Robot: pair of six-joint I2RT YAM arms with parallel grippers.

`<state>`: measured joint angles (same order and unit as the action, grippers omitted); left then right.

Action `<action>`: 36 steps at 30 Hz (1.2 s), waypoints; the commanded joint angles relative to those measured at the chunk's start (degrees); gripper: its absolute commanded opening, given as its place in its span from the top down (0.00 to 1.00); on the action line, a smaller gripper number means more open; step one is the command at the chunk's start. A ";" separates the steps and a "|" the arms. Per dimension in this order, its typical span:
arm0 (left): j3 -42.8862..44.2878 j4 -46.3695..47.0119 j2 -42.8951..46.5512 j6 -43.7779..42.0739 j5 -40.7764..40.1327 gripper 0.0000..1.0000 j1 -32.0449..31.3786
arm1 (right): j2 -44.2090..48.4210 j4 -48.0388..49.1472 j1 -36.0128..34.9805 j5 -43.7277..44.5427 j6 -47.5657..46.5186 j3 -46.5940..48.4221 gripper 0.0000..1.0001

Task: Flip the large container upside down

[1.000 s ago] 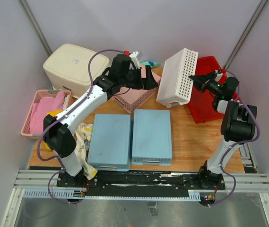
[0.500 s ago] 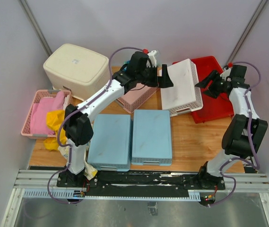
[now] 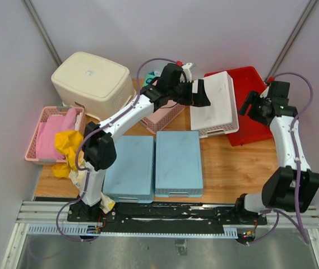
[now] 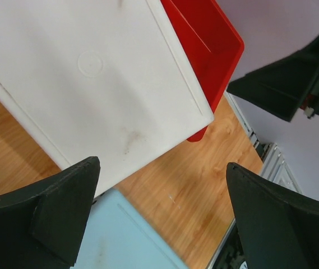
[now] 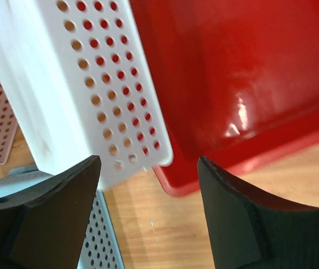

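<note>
Surface: a wooden tabletop [image 3: 226, 168] between pale grey walls, with both arm bases at its near edge.
Pink lattice basket [image 3: 36, 140]: far left of the white basket, holding pink cloth. A yellow cloth [image 3: 69, 143] lies at its near corner and shows more than it did a second ago, now that the left arm has swung away.
Large cream-beige plastic tub [image 3: 92, 81]: back-left corner, well left of the white basket, with a smooth closed face up. It has not moved across the frames.
Light-blue rectangular containers [image 3: 128, 168]: two side by side, in front of the white basket and to its left.
Pink perforated basket [image 3: 165, 115]: just left of the white basket, under the left arm.
Left gripper [image 3: 201, 92] [image 4: 165, 213]: over the white basket's left edge and reaching further right than a second ago. Its fingers are spread wide with nothing between them.
White perforated plastic basket [image 3: 215, 106] [image 4: 92, 73] [image 5: 92, 84]: lying bottom up, its right edge overlapping the tray. A second ago it stood on its side between the grippers.
Red plastic tray [image 3: 254, 126] [image 4: 204, 45] [image 5: 232, 67]: right of the white basket and partly under it.
Right gripper [image 3: 252, 103] [image 5: 148, 218]: just right of the white basket, above the tray, released and empty. The arm was already reaching over the tray a second ago and its gripper has since moved toward the near edge.
</note>
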<state>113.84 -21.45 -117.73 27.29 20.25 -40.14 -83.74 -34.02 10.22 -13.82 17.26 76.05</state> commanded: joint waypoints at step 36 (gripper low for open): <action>11.77 1.56 -12.79 1.84 3.95 0.01 -12.77 | -5.59 -28.60 7.84 36.49 34.38 -16.28 0.36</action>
<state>125.64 -20.58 -130.30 28.84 22.81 -52.27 -90.59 -49.63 17.41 16.14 43.35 61.69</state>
